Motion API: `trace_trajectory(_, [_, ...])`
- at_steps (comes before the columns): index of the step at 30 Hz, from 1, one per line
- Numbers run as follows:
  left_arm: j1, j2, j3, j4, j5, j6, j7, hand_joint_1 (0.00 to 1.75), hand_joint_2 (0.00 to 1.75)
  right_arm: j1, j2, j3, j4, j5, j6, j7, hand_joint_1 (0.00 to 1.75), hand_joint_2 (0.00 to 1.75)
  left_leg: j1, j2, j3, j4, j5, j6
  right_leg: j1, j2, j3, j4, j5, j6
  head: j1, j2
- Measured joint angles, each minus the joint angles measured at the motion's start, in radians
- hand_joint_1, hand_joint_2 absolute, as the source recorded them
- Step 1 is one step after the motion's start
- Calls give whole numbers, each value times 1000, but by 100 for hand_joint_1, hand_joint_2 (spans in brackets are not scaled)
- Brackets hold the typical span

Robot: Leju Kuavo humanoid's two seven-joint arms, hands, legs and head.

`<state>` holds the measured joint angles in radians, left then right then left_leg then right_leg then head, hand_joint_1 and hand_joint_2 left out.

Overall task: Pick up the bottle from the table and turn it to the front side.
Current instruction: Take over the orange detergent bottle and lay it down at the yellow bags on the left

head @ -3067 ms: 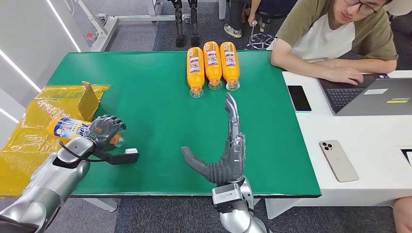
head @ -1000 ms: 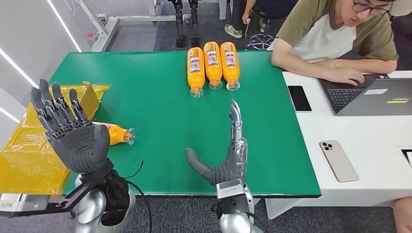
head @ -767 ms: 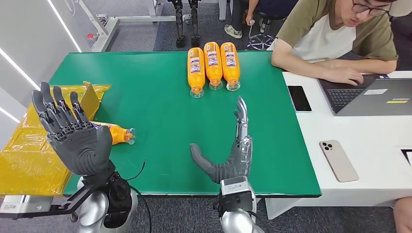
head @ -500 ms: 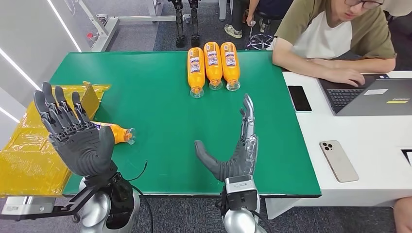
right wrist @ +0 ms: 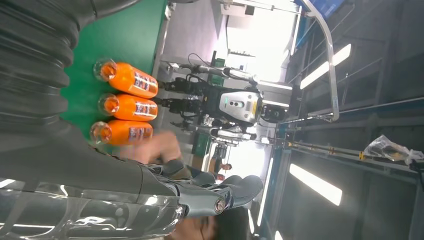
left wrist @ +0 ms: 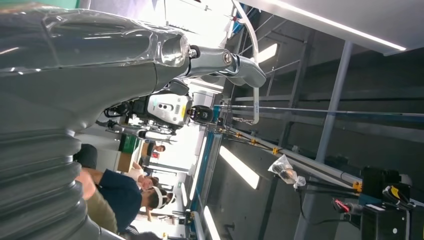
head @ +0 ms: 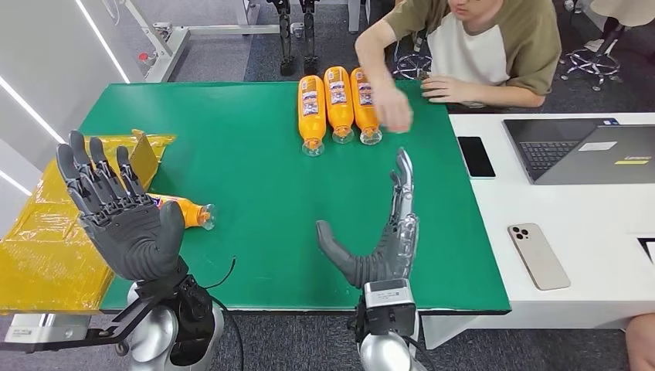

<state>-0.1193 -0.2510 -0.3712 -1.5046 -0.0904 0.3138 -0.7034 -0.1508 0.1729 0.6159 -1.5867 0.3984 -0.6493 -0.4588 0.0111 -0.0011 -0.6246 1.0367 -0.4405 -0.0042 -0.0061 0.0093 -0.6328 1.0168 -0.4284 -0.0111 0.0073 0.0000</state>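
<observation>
**Both robot hands up and empty, bottle lying partly on the yellow-taped cardboard**

So here's what you've got. Your left robot hand is raised over the near left corner of the green tabletop, palm facing the camera, fingers spread wide, holding nothing. Your right robot hand stands on edge near the front middle of the tabletop, fingers straight and pointing away from the robot, thumb stuck out to the left, also holding nothing.

The bottle is lying on its side at the left edge of the tabletop, cap pointing right, its back end hidden behind the left robot hand. It sits partly on the yellow-taped cardboard.

At the far side you've got three orange bottles lined up side by side, caps toward the robot. A person's hand is blurred, just beside the rightmost one; can't tell if it's touching.

Off to the right, the white desk carries a laptop and two phones.
</observation>
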Motion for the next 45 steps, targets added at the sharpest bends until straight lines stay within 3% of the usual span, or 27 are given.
trace_trajectory(45, [0, -6, 0, 0, -18, -21, 3, 0, 175, 6, 18, -42, -9, 20, 50, 15, 0, 175, 0, 0, 0, 0, 0, 0, 0, 0, 0, 0, 0, 0, 0, 0])
